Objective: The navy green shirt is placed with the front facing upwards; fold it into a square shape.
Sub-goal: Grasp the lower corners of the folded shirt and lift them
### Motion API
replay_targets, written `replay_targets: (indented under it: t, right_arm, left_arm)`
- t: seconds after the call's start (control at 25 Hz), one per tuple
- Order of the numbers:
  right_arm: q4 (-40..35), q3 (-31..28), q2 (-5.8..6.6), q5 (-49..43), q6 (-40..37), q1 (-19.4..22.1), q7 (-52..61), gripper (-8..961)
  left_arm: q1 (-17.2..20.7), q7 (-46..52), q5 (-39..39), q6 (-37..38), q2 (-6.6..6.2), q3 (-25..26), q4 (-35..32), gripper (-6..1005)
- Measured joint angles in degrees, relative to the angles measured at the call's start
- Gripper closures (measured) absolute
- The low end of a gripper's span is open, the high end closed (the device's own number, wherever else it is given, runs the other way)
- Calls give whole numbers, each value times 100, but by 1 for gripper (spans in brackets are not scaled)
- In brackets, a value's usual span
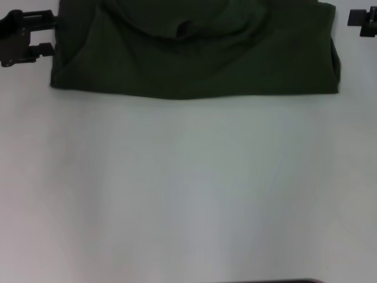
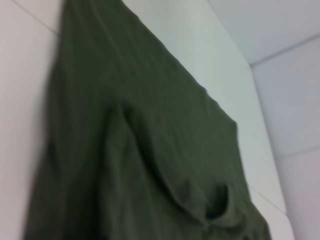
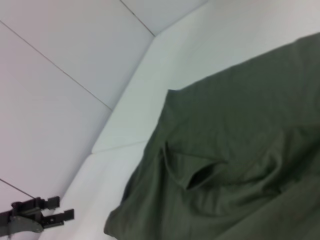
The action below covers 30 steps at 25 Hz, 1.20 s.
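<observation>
The navy green shirt (image 1: 194, 65) lies folded at the far side of the white table, plain green side up, with a puckered fold near its middle (image 1: 185, 28). No lettering shows. My left gripper (image 1: 49, 35) sits just off the shirt's left edge, open, with nothing between its fingers; it also shows far off in the right wrist view as the left gripper (image 3: 62, 217). Only a dark part of my right gripper (image 1: 364, 20) shows beyond the shirt's right edge. Both wrist views look across the shirt (image 2: 150, 150) (image 3: 240, 175).
The white table (image 1: 188, 194) stretches bare from the shirt's near hem to the front edge. Pale panelled walls (image 3: 60, 100) stand behind the table's far side.
</observation>
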<state>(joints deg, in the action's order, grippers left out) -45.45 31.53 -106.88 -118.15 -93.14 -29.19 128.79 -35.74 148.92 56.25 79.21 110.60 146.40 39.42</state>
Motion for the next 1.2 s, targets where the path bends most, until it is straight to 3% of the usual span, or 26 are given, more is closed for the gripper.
replay_targets:
  t: [1.2]
  right_arm:
    - [1, 31, -132, -102, 385, 63, -72, 22]
  left_arm:
    - [189, 68, -9, -410, 52, 161, 17, 248]
